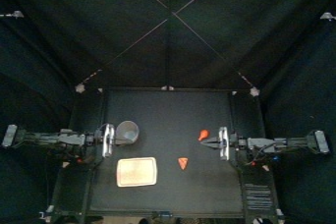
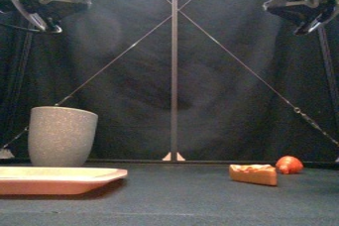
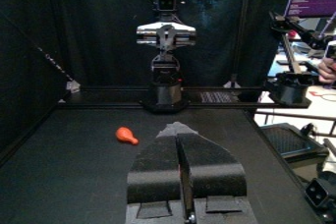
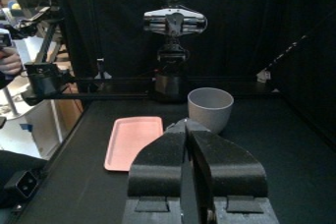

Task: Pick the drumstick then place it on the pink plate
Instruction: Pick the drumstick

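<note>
A booth of black curtains closed in a small black tabletop (image 1: 171, 105). The left arm (image 1: 59, 139) and the right arm (image 1: 273, 143) hung at opposite sides, high above the surface. Each had its jaws pressed together and held nothing.

The pink plate (image 1: 137, 172) lay flat at the front left, close to the front edge. The tall grey cup (image 1: 128, 131) stood upright just behind it. The red drumstick (image 1: 205, 135) lay on the right half, just beside the right arm's jaws and well apart from the plate. A small orange wedge-shaped toy (image 1: 183, 162) lay in front of it, between the drumstick and the plate.

Several things looked likely to go wrong. The jaws would need to open before coming down, or they would only shove the drumstick. It looked small and rounded, so an off-centre pinch could squirt it toward the right rail. A low carry to the plate could clip the wedge. An overshoot toward the back could knock the cup. A release too far forward could miss the plate's front rim, with the tabletop's edge close behind.

Room otherwise seemed generous. The middle and back of the tabletop were bare, and nothing stood above the plate.
</note>
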`<action>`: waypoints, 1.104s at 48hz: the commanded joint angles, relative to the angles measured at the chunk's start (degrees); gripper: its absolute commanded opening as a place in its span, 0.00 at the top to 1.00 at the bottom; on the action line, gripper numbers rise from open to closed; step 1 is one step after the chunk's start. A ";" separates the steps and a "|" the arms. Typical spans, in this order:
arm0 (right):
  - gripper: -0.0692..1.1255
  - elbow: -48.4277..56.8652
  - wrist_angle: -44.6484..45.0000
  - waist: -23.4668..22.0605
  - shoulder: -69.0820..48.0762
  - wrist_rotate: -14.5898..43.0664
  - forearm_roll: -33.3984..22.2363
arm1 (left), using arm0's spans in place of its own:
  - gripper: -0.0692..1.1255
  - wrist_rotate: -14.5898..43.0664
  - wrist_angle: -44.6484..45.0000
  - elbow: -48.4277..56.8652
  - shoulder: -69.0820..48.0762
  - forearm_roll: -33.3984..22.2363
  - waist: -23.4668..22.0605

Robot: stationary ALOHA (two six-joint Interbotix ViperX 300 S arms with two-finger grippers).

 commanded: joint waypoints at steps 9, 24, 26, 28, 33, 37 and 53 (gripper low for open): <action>0.89 -2.29 15.64 -7.38 5.01 0.70 1.23 | 0.92 0.00 4.04 -0.53 0.88 -0.18 0.26; 0.89 -7.56 39.46 -14.15 12.92 0.18 -11.34 | 0.92 0.09 4.39 0.09 0.88 -0.18 0.79; 0.89 -8.09 39.64 -13.97 13.27 0.09 -12.57 | 0.92 0.09 4.39 0.26 0.88 -0.18 0.97; 0.89 -8.61 39.64 -13.45 13.54 0.00 -14.33 | 0.92 0.09 4.39 0.35 0.88 -0.18 1.14; 0.86 -9.23 39.64 -12.30 14.15 -0.09 -18.28 | 0.92 0.09 4.39 0.70 0.88 -0.18 1.76; 0.78 -9.23 39.64 -11.25 15.03 -0.35 -21.88 | 0.92 0.09 4.39 0.88 0.88 -0.26 2.20; 0.29 -10.02 35.95 -10.28 20.48 0.18 -26.37 | 0.92 0.18 4.13 0.97 0.88 -0.18 3.96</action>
